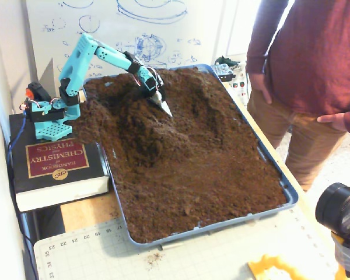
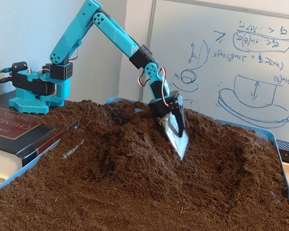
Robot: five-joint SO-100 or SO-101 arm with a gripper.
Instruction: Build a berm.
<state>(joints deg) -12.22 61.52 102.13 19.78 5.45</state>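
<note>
Gripper (image 2: 179, 144) tip on berm (image 1: 143, 125) flank, tray rim (image 1: 268, 157) well apart.

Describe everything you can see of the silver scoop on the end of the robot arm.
The scoop is a shiny, crinkled silver blade, foil-like in look, fixed to the black end of the teal arm. It hangs tip down, slightly tilted, tapering to a pointed lower edge. In both fixed views it sits over the flank of the berm, its tip at the dark crumbly soil; whether it digs in cannot be told. No soil load shows on it.
</note>
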